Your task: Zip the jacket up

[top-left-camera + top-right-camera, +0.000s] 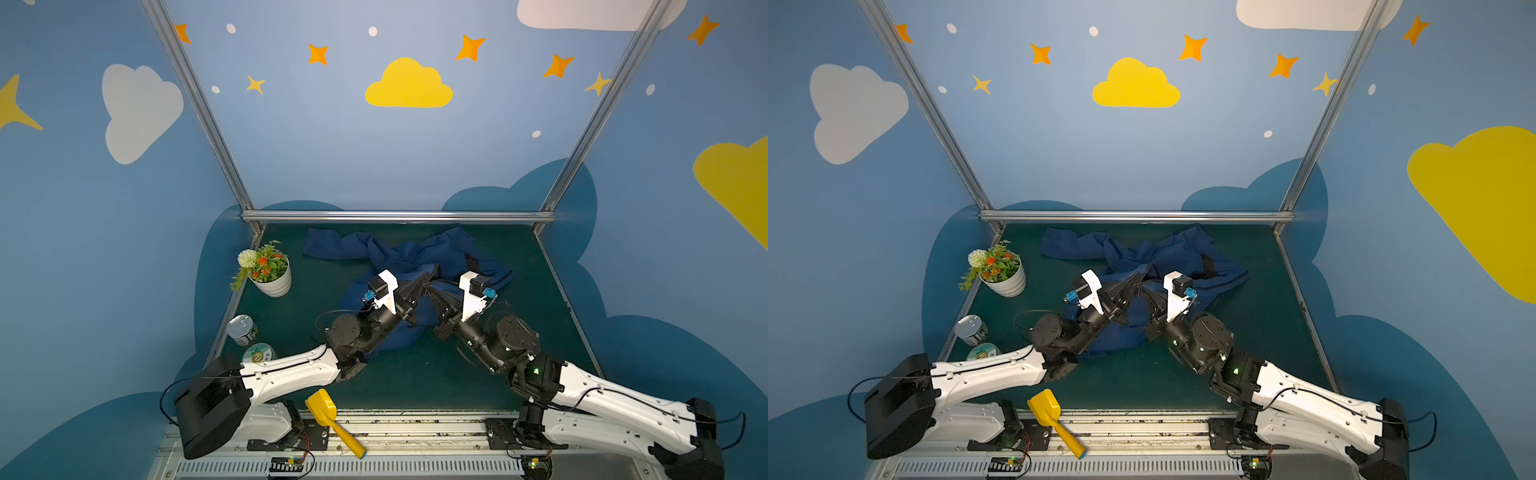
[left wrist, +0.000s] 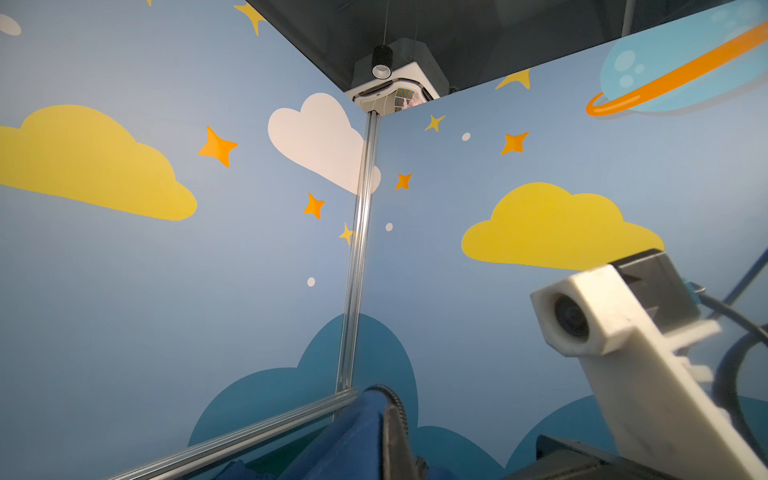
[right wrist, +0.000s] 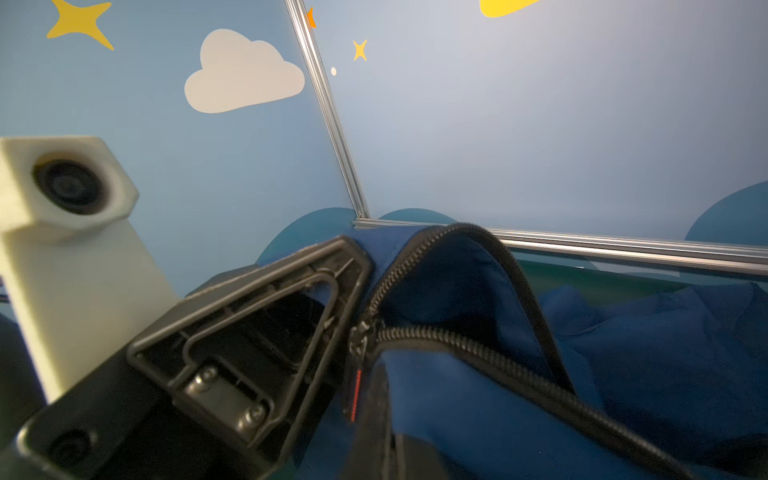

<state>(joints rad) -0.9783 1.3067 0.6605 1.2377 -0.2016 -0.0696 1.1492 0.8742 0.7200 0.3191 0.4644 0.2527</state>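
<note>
In both top views the jacket (image 1: 409,255) (image 1: 1142,253) lay crumpled toward the back of the green desk (image 1: 532,299) (image 1: 1275,316), roughly mid-width. The left tool (image 1: 430,276) (image 1: 1139,277) and right tool (image 1: 435,289) (image 1: 1145,289) met tip to tip over its near part, both pinched together on navy cloth. A flower pot (image 1: 272,282) (image 1: 1007,284) stood well off to the left.

Left wrist view: the left tool (image 2: 392,432) was clamped on a raised jacket (image 2: 345,440) edge, with zipper (image 2: 392,395) teeth running over the top.

Right wrist view: the right tool (image 3: 374,415) gripped the jacket (image 3: 478,415) right by the zipper (image 3: 359,336) slider. The two tooth rows forked apart beyond it, and the left tool (image 3: 347,259) held the cloth just beside.
</note>
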